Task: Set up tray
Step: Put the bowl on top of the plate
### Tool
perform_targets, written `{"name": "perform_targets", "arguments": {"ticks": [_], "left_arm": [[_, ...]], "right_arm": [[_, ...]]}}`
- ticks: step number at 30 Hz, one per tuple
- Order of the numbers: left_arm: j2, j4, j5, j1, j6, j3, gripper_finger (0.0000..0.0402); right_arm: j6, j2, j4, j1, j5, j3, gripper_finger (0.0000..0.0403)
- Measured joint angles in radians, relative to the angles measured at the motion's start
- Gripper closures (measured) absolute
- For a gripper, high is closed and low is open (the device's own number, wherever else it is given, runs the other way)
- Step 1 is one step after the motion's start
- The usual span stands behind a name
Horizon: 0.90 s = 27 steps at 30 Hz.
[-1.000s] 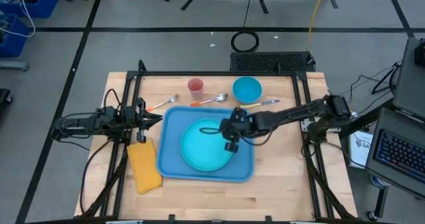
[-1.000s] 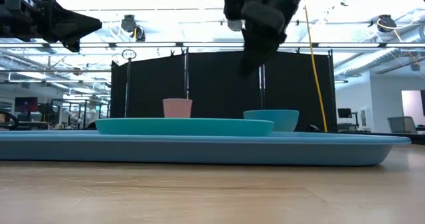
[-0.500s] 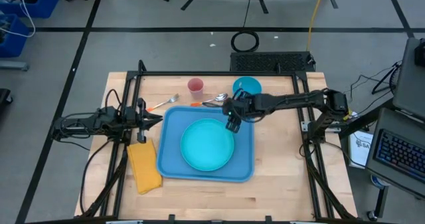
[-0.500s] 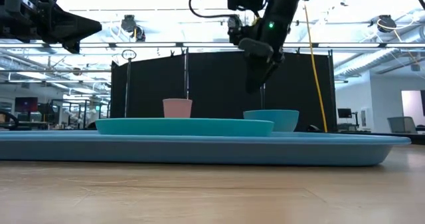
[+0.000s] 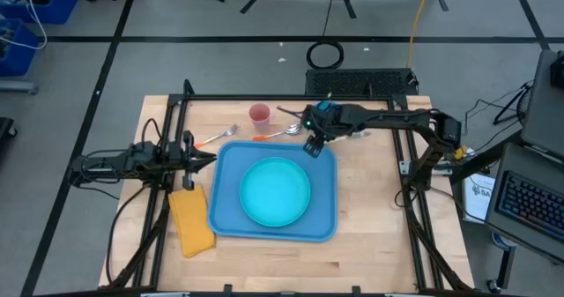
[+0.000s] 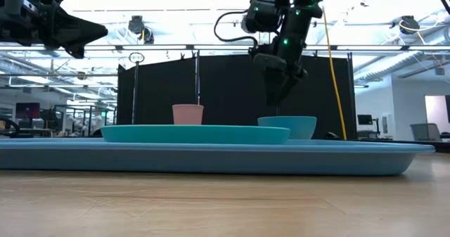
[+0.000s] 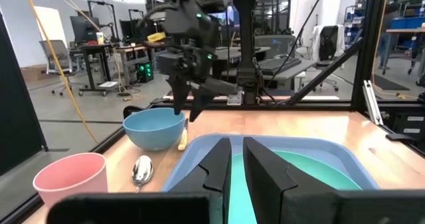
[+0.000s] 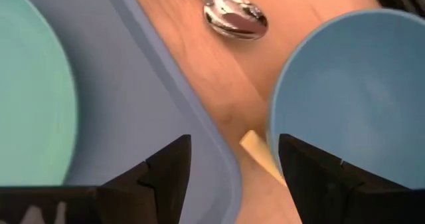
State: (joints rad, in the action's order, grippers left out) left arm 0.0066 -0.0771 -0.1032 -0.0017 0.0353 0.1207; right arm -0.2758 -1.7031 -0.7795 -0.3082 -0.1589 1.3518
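The blue tray (image 5: 227, 169) lies flat on the table with the round teal plate (image 5: 275, 191) on it. My right gripper (image 5: 310, 146) hangs open, slanting down over the tray's far right corner (image 8: 199, 137), right beside the blue bowl (image 8: 358, 91); it touches nothing. The bowl (image 6: 287, 126) stands on the table just beyond the tray, mostly hidden under the arm in the high view. My left gripper (image 5: 208, 159) waits at the table's left edge, level, its fingers (image 7: 219, 167) almost together with nothing between them.
A pink cup (image 5: 259, 115), a fork (image 5: 216, 138), a spoon (image 8: 236, 16) and a cream-handled utensil (image 8: 255, 151) beside the bowl lie along the far side. A yellow napkin (image 5: 192, 222) lies left of the tray. Black frame rails (image 5: 291, 97) border the table.
My right gripper has swung from above the plate toward the table's far edge and now hangs over the tray's far right corner beside the bowl, having rolled a little on the way. The plate stays on the tray.
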Motion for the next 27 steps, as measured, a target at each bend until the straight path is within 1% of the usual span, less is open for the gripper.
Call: {"name": "perform_targets", "arguments": {"ticks": [3, 6, 14, 21, 25, 27], "left_arm": [[0.000, -0.003, 0.000, 0.000, 0.000, 0.000, 0.0355], [0.000, -0.003, 0.000, 0.000, -0.002, 0.000, 0.0355], [0.000, -0.002, -0.002, 0.000, -0.015, 0.000, 0.0355], [0.000, -0.002, -0.002, 0.000, -0.016, 0.000, 0.0355], [0.000, -0.002, -0.002, 0.000, -0.015, 0.000, 0.0355], [0.000, -0.002, -0.002, 0.000, -0.015, 0.000, 0.0355]], "right_arm": [[0.000, 0.000, 0.002, -0.029, 0.058, 0.000, 0.0187], [0.001, -0.011, 0.013, -0.046, 0.086, -0.010, 0.0188], [0.004, -0.011, 0.028, -0.062, 0.085, -0.069, 0.0188], [0.004, -0.011, 0.080, -0.071, 0.084, -0.129, 0.0188], [0.012, -0.011, 0.092, -0.073, 0.081, -0.139, 0.0190], [0.023, -0.011, 0.102, -0.073, 0.080, -0.139, 0.0198]]}}
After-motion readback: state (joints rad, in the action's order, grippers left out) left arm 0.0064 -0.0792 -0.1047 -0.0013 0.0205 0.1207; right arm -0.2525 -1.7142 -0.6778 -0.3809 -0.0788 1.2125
